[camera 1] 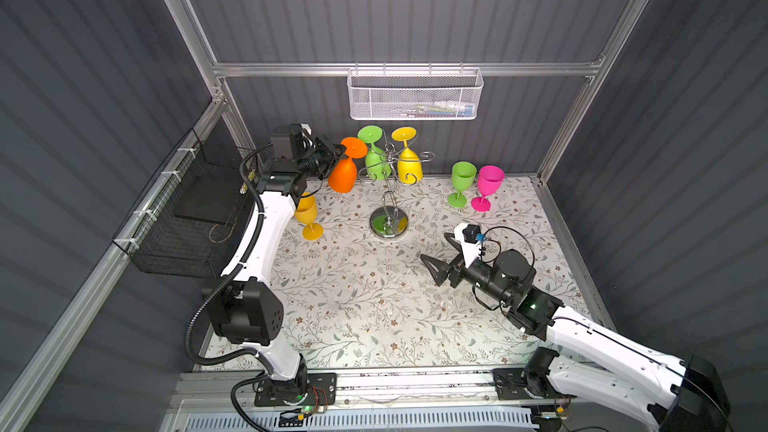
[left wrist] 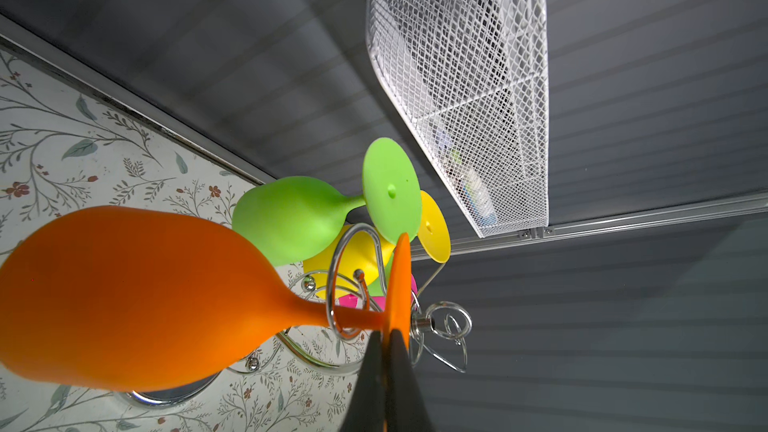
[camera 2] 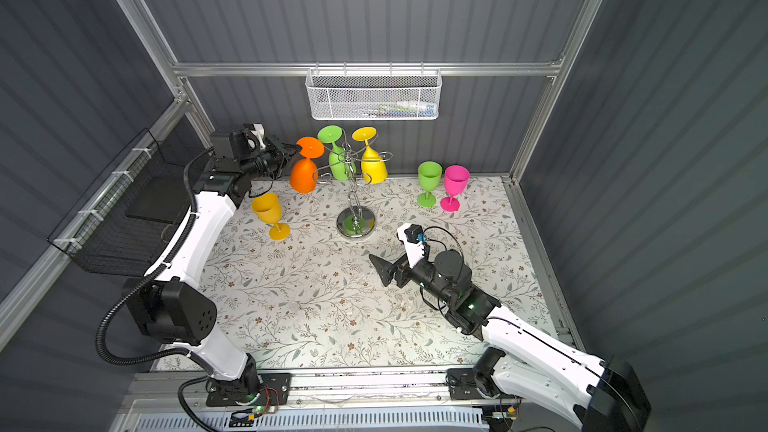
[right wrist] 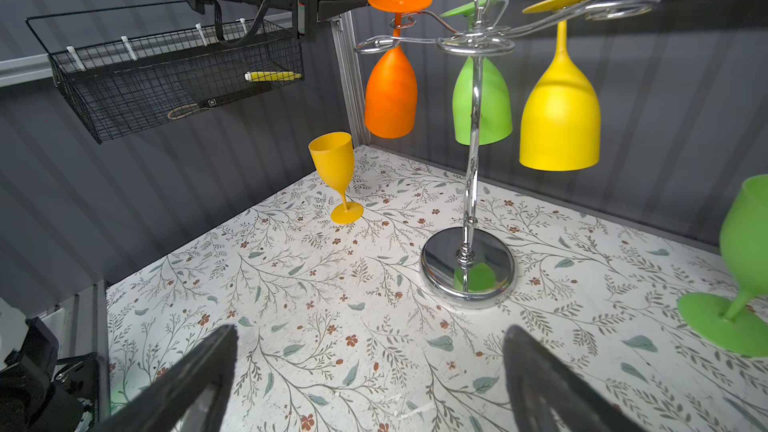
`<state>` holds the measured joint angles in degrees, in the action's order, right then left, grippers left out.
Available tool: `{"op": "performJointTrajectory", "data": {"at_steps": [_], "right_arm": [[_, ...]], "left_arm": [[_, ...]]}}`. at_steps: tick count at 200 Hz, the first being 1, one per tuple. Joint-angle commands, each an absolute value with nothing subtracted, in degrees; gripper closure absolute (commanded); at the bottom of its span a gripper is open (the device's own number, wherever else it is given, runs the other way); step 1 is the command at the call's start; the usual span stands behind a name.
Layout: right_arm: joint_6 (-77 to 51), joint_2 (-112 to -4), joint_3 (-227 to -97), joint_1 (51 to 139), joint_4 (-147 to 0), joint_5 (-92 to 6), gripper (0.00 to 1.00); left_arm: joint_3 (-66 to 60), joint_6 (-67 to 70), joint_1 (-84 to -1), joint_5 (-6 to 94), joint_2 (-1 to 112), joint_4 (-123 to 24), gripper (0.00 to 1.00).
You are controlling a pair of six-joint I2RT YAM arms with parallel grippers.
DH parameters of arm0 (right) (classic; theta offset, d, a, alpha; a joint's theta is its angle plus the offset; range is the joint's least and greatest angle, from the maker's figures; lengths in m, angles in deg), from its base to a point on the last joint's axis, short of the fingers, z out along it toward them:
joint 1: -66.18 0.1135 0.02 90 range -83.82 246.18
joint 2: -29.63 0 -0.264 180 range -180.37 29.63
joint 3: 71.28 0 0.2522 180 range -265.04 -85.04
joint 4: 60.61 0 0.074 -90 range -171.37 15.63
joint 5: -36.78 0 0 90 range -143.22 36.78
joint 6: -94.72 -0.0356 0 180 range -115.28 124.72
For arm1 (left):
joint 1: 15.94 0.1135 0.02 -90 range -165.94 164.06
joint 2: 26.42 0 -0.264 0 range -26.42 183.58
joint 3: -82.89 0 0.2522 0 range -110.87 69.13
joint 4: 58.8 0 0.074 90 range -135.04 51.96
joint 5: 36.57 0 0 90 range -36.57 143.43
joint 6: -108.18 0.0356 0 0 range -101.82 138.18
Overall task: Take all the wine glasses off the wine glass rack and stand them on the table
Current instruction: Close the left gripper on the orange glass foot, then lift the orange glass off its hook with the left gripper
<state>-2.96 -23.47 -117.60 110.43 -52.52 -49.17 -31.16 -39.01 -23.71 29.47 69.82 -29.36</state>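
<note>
The chrome wine glass rack (camera 1: 388, 224) stands mid-table with three glasses hanging upside down from its curled arms. The orange wine glass (camera 1: 343, 176) hangs on the arm nearest my left gripper (camera 1: 341, 151). That gripper is shut on the rim of the glass's round foot (left wrist: 400, 280), its two black fingers pinching the disc edge-on. The orange stem (right wrist: 397, 20) still passes through the wire loop. A green glass (camera 1: 376, 164) and a yellow glass (camera 1: 409, 164) hang behind it. My right gripper (camera 1: 434, 248) hovers well above the table, right of the rack's base, open and empty.
An amber glass (camera 1: 307, 214) stands upright under my left arm. A green glass (camera 1: 461, 182) and a pink one (camera 1: 488, 187) stand at the back right. A white mesh basket (camera 1: 415, 97) hangs on the back wall, a black wire basket (camera 1: 187, 218) on the left wall.
</note>
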Motion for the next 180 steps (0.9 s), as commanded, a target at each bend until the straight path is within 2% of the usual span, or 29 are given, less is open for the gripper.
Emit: {"op": "performJointTrajectory", "data": {"at_steps": [1,93,180], "right_arm": [[-3.2,-22.9,-117.0,110.6,-51.0,-48.4,0.01],[-3.1,-22.5,-116.8,110.7,-51.0,-48.2,0.01],[-3.0,-22.0,-116.8,110.7,-51.3,-48.0,0.01]], "left_arm": [[-34.1,-38.2,-23.1,30.1,71.4,-29.3,1.0],[-38.8,-39.5,-22.5,29.8,75.9,-31.5,1.0],[-38.3,-44.2,-22.7,25.8,78.1,-38.1,1.0]]}}
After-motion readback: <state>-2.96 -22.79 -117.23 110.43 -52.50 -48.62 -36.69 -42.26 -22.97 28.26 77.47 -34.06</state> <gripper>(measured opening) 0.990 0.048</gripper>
